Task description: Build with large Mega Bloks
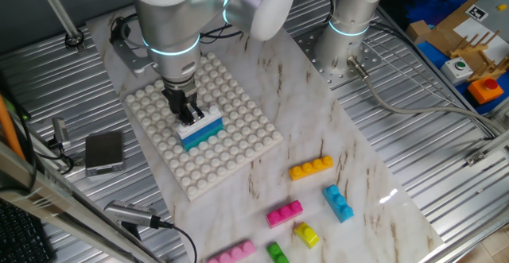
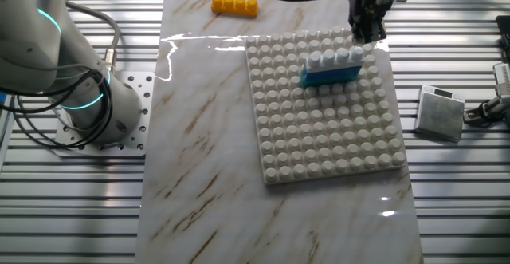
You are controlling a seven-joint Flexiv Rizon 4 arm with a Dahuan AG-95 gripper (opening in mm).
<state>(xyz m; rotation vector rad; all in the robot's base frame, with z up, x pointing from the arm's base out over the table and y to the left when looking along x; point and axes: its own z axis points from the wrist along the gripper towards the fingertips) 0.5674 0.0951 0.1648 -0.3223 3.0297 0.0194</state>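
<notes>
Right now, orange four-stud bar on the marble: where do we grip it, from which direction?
Come straight down on the orange bar. It lies flat, studs up, with nothing touching it. Close the fingers across its two long flat sides at mid-length, not on the rounded studs. The magenta brick and blue brick sit apart, so there likely is finger room.

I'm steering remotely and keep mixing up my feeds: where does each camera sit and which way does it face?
One fixed view: high, across the table from the robot base, looking down at the baseplate and loose bricks; arm and gripper show.
The other fixed view: overhead, base at left, gripper entering at the top.
Shared: baseplate, white-on-teal stack, orange brick.
</notes>
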